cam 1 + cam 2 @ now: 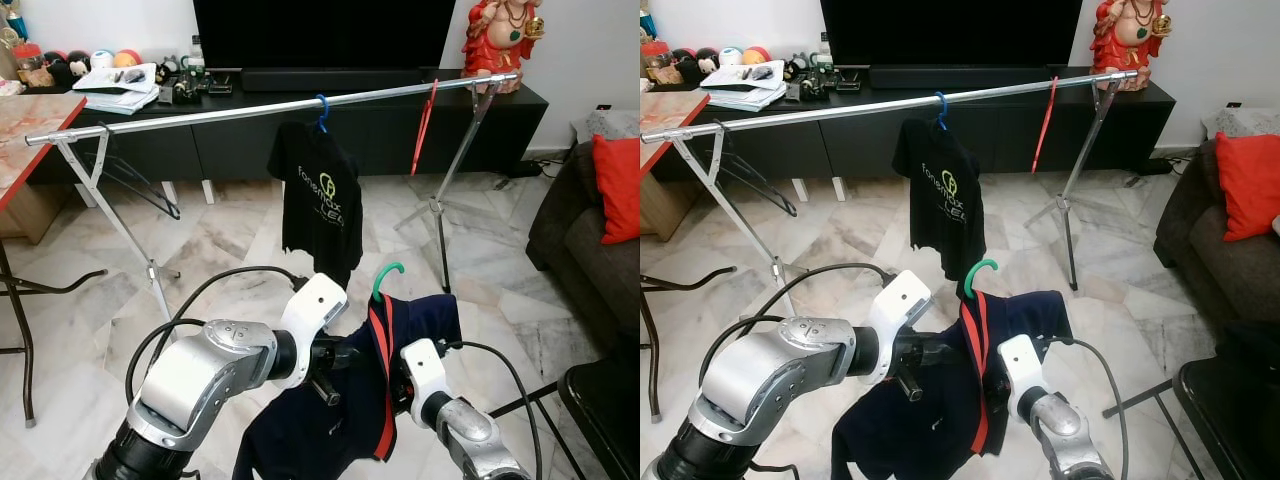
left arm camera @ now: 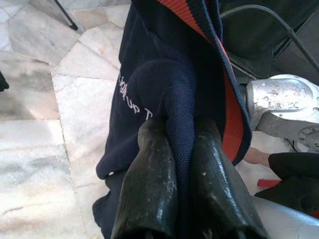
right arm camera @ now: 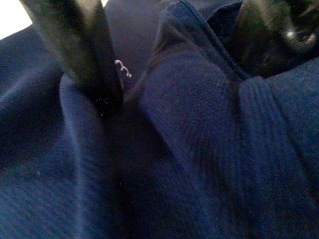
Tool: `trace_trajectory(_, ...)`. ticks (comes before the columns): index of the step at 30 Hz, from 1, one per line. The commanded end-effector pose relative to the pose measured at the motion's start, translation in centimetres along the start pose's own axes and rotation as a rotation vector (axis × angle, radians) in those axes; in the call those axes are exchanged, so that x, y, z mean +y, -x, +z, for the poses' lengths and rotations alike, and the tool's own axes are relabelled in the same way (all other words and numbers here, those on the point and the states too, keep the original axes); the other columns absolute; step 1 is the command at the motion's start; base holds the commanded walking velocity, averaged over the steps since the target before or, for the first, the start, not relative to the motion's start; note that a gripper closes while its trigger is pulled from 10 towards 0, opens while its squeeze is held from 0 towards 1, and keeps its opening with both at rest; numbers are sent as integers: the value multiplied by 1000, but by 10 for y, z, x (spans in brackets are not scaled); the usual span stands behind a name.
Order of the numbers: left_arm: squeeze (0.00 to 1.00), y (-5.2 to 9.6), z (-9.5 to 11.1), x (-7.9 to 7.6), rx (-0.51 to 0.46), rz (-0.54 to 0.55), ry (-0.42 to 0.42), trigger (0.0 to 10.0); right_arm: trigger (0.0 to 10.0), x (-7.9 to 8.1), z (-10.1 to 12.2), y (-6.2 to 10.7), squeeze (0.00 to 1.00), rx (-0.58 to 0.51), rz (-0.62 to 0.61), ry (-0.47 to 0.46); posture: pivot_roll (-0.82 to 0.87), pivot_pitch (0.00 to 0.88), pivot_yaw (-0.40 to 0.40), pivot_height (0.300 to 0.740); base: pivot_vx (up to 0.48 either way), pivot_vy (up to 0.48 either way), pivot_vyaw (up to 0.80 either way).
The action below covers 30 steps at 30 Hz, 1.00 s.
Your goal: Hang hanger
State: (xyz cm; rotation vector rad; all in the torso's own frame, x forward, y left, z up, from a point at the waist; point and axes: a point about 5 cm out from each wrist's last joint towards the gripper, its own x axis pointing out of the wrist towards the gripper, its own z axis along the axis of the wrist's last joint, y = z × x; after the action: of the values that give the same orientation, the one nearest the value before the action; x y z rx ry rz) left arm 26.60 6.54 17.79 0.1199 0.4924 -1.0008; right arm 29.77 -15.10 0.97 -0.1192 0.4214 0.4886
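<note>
Navy fabric with a red-orange stripe hangs between the robot's two silver arms at 6 o'clock in the head views: a shirt (image 1: 330,420) on a green hanger (image 1: 386,277), whose hook pokes up just above the collar. The left gripper (image 2: 182,164) has its two black fingers (image 2: 149,184) pressed together on a fold of the shirt, pinching the cloth tight. The right gripper (image 3: 169,55) is buried in the same shirt; its fingers (image 3: 75,45) stand apart with cloth bunched between and around them, but whether they actually grip it cannot be told.

The hanger is held low and near the robot, well apart from the rail (image 1: 270,108). That rail is a silver bar running from 9 o'clock up toward 2 o'clock on folding metal legs over a pale marble floor (image 1: 220,250). A black T-shirt (image 1: 320,200) with light lettering hangs from the rail at 12 o'clock on a blue hanger (image 1: 321,112). A red hanger (image 1: 424,128), bare, hangs at 1 o'clock. A dark wire hanger (image 1: 135,180) hangs near the rail's end at 10 o'clock.

Behind the rail, a long black cabinet (image 1: 250,140) carries a large dark screen (image 1: 320,35), papers and small clutter at 11 o'clock, and a red figurine (image 1: 500,40) at 1 o'clock. A dark sofa (image 1: 570,240) with a red cushion (image 1: 620,185) sits at 3 o'clock. A table (image 1: 30,130) with a reddish top sits at 9 o'clock.
</note>
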Motion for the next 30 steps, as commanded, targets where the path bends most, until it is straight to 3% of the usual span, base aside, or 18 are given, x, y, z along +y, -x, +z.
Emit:
trace_trajectory(1,0,2,6,-7,-21,-28,-25,10000,0,-2,-2,2,0,-5,-16,-14,58,56,-11,740,0,0,0)
trace_trajectory(30,0,3,3,-5,-12,-9,-16,10000,0,-18,4,4,0,-11,-118,-3,63,73,-21,740,0,0,0)
